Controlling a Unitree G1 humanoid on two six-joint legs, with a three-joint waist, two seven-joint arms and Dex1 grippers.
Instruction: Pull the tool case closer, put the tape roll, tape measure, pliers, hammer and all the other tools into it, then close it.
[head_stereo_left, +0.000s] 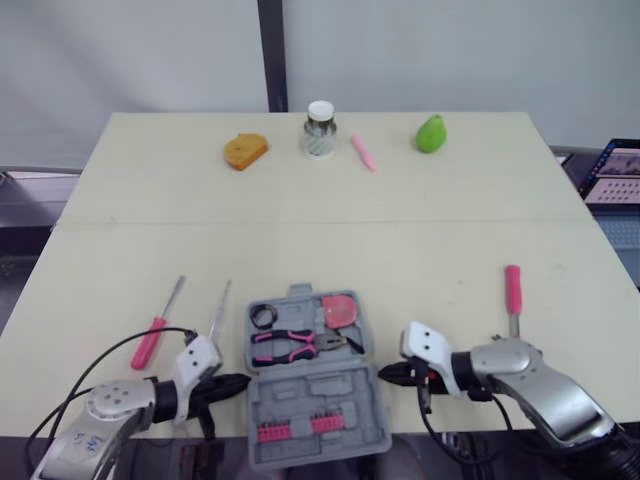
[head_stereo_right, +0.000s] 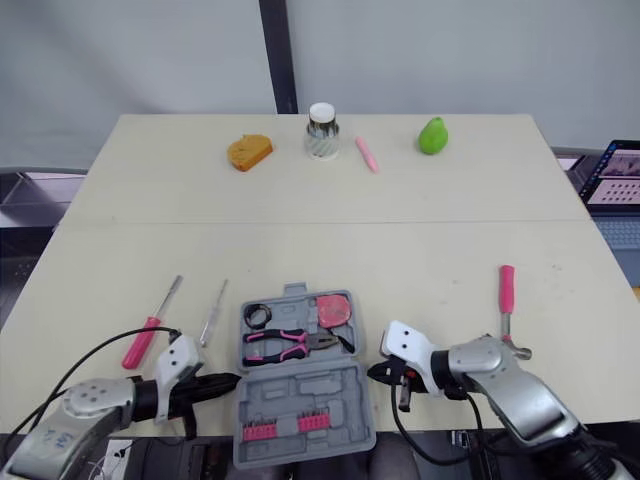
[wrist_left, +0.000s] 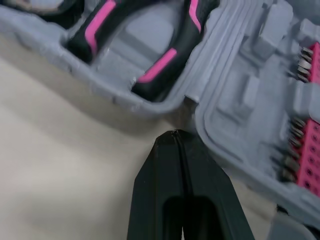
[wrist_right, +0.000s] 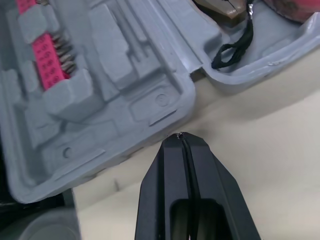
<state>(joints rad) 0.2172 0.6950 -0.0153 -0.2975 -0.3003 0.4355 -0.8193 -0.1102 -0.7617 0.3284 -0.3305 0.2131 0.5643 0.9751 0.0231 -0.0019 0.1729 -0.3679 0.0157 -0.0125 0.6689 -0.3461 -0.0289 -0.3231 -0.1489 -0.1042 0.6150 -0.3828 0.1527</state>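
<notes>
Noting pink screwdriver (head_stereo_left: 150, 341) and clear-handled screwdriver (head_stereo_left: 218, 314) loose on bench (head_stereo_left: 400, 200), left. Finding left tool (head_stereo_left: 243, 381) pressed together, empty, just beside open tool case (head_stereo_left: 315, 395) at near edge. Holds tape roll (head_stereo_left: 265, 316), pliers (head_stereo_left: 295, 346), tape measure (head_stereo_left: 342, 310). Finding right tool (head_stereo_left: 384, 373) likewise pressed together, empty, beside case. Spotting hammer (head_stereo_left: 513, 292) apart, far right.

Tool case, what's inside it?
The open tool case holds pliers, a black tape roll and a pink tape measure in its far half, pink bits in the near half. Whatever lies beneath the pliers is covered.
</notes>
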